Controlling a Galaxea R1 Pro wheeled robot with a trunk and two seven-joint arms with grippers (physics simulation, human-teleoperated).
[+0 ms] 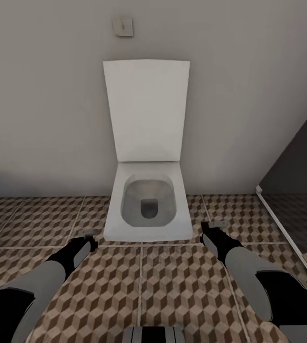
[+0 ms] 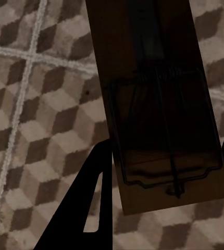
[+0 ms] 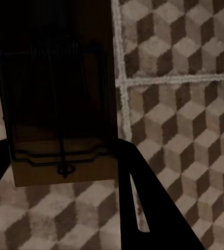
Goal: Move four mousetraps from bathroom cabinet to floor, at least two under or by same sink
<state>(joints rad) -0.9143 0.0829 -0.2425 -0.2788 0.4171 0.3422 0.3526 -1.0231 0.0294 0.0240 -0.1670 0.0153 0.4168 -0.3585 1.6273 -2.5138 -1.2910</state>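
Two mousetraps show, one in each gripper; the others are out of view. My left gripper (image 1: pixel 89 234) is shut on a dark-brown mousetrap (image 2: pixel 159 104) with a wire frame, held above the cube-patterned bathroom floor (image 2: pixel 34 130). My right gripper (image 1: pixel 213 226) is shut on a second mousetrap (image 3: pixel 60 94), also held over the bathroom floor (image 3: pixel 185 114). In the head view both traps are only small grey tips (image 1: pixel 90 231) (image 1: pixel 214 222) near the toilet's front corners. Neither the cabinet nor the sink can be seen.
A white square-edged toilet (image 1: pixel 148 209) with its lid up stands against the grey wall straight ahead, a flush plate (image 1: pixel 123 26) above it. A dark panel with a white frame (image 1: pixel 291 238) runs along the right. Patterned floor (image 1: pixel 172 286) lies between my arms.
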